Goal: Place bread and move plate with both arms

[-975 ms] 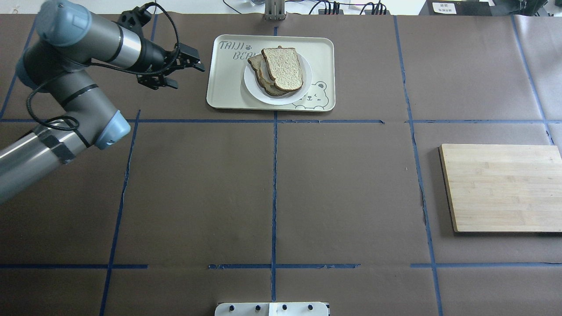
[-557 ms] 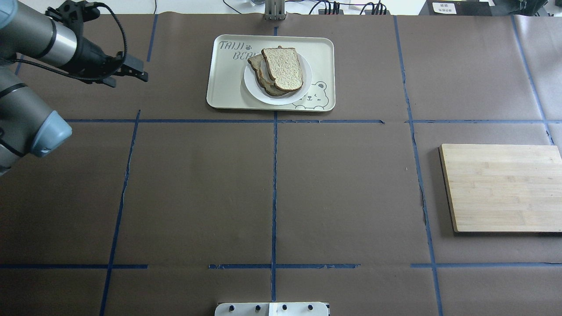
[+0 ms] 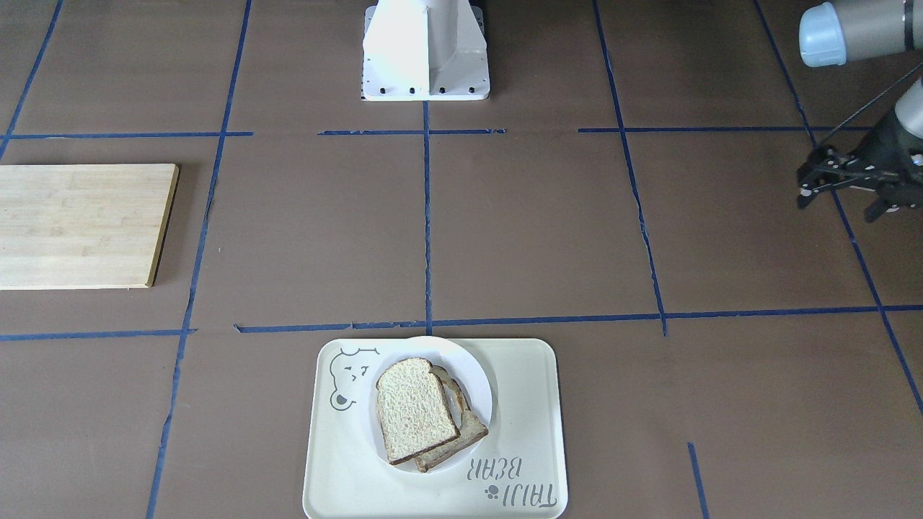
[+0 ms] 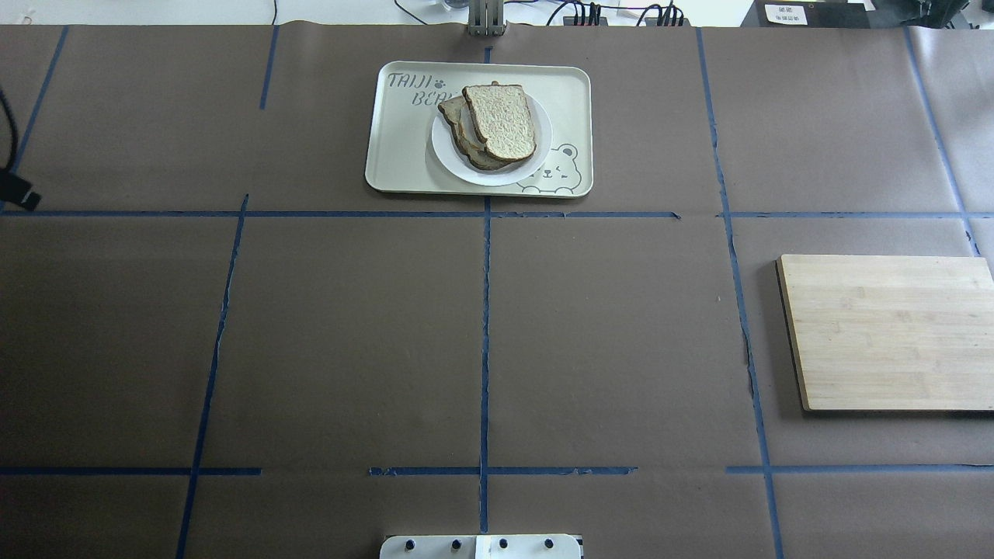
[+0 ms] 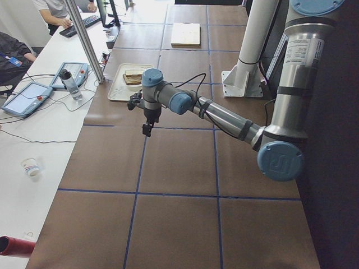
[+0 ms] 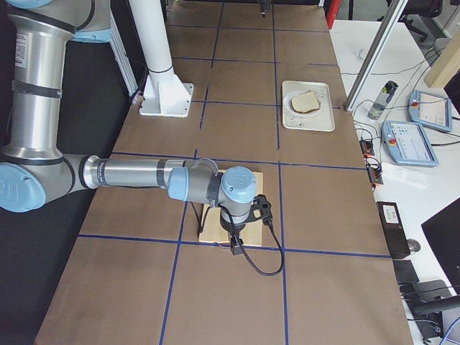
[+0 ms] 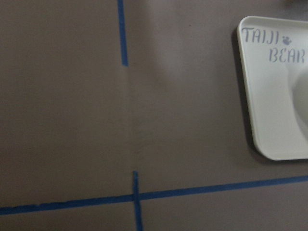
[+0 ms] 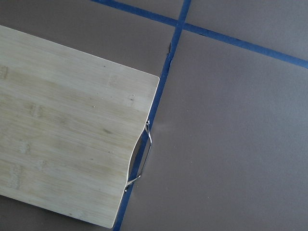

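The black left hand (image 3: 840, 196) hovers over bare worktop (image 4: 349, 334), fingers apart, well away from the tray (image 4: 396, 147). The right hand (image 6: 235, 243) hangs above the edge of the pale bamboo cutting board (image 4: 885, 330); its fingers are apart. The tray is cream and rectangular with rounded corners and a bear drawing, and it holds the round white plate (image 4: 497, 177). On the plate lies the bread (image 4: 501, 120), crumbly pale face up with a thin dark crust, overlapping a second slice (image 4: 452, 116). Brown paper with blue tape lines covers the worktop.
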{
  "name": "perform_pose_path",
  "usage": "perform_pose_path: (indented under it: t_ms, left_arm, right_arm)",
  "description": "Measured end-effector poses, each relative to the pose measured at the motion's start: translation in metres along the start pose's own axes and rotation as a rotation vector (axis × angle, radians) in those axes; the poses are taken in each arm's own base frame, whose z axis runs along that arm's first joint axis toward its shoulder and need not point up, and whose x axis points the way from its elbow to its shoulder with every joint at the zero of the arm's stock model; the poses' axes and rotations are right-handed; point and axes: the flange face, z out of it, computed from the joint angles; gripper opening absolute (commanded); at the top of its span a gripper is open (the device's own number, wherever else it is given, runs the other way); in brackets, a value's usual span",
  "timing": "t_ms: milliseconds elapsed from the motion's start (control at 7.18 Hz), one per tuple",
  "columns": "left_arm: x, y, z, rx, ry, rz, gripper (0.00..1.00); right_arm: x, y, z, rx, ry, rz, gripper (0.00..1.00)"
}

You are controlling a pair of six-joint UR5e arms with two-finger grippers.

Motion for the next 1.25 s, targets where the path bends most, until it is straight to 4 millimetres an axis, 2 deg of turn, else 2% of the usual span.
perform_pose_path:
  t_ms: [278, 418, 557, 835, 1114, 1253]
  left_arm:
    - [-0.079, 0.078, 0.005, -0.066, -0.037, -0.002, 1.00]
    - [-0.109, 0.118, 0.009, -0.094, -0.032, -0.045, 1.00]
    - [-0.130, 0.145, 0.010, -0.104, -0.005, -0.103, 1.00]
    - [-0.159, 0.172, -0.001, -0.068, 0.043, -0.200, 1.00]
    - [-0.178, 0.182, -0.031, 0.052, 0.173, -0.277, 1.00]
    - [-0.187, 0.184, -0.039, 0.069, 0.120, -0.285, 1.00]
  right_arm:
    - [0.000, 0.000, 0.000, 0.000, -0.002, 0.002, 1.00]
    - [0.001, 0.000, 0.001, -0.001, -0.004, 0.003, 1.00]
    - [0.001, 0.002, 0.002, -0.001, -0.012, 0.005, 1.00]
    - [-0.001, 0.006, 0.005, 0.003, -0.040, 0.011, 1.00]
    - [-0.001, 0.010, 0.007, 0.002, -0.047, 0.014, 1.00]
    - [-0.001, 0.011, 0.008, 0.001, -0.047, 0.014, 1.00]
